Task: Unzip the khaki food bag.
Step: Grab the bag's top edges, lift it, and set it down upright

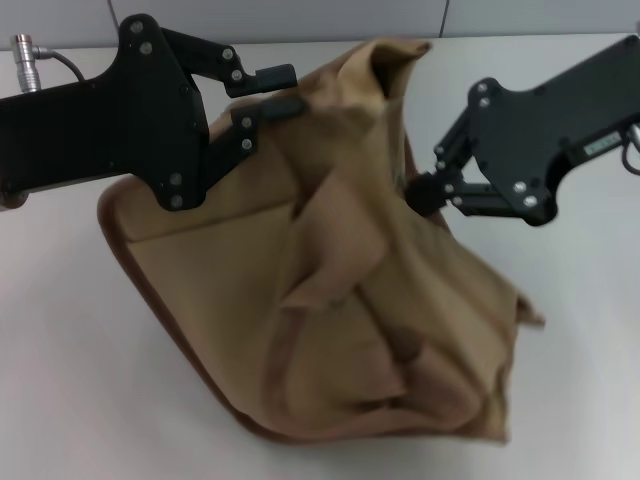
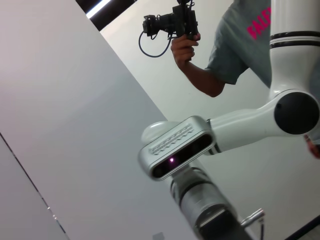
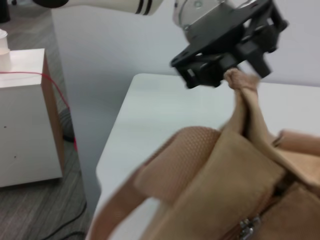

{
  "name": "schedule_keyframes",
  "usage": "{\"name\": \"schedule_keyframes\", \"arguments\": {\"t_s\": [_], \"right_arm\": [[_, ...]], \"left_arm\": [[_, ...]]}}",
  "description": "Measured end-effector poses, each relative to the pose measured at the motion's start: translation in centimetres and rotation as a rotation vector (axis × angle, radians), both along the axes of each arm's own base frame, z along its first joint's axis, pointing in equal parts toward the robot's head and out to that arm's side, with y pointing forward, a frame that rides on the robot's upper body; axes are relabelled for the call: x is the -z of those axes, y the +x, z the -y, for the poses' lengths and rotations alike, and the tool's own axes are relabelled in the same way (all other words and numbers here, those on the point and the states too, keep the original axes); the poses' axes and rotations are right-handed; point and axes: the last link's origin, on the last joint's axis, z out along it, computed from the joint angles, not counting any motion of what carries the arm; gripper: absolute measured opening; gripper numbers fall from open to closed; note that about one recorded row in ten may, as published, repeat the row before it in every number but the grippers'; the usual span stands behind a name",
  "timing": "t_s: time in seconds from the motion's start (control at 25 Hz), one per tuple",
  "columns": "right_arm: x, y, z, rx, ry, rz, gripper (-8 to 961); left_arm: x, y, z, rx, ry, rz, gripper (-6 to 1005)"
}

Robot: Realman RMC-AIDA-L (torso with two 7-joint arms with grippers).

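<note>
Two hands, left hand (image 1: 281,90) pinching khaki food bag (image 1: 330,300)

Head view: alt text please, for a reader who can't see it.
A khaki food bag lies crumpled on a white table, its fabric pinched and lifted by the left gripper. The right gripper meets the bag's other side.

I'm looking down on a white table (image 1: 60,350) with a pale grey wall (image 1: 300,18) behind its far edge, a dark seam running up the panels. From the right wrist I see the same grey wall (image 3: 100,45), a white cabinet (image 3: 22,120) with a brown side edge standing off the table's corner, a red cable (image 3: 62,95) draped over it, and grey floor (image 3: 45,210) below. The left wrist shows a plain white wall (image 2: 60,100) with a thin dark seam.
</note>
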Motion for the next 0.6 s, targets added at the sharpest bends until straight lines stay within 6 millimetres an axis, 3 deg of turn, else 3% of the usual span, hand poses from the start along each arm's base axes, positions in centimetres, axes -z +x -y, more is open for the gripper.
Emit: {"name": "schedule_keyframes", "arguments": {"t_s": [0.6], "right_arm": [[-0.30,0.31,0.13,0.017,0.033,0.010,2]], "left_arm": [[-0.33,-0.10,-0.05,-0.011,0.014,0.019,5]]}}
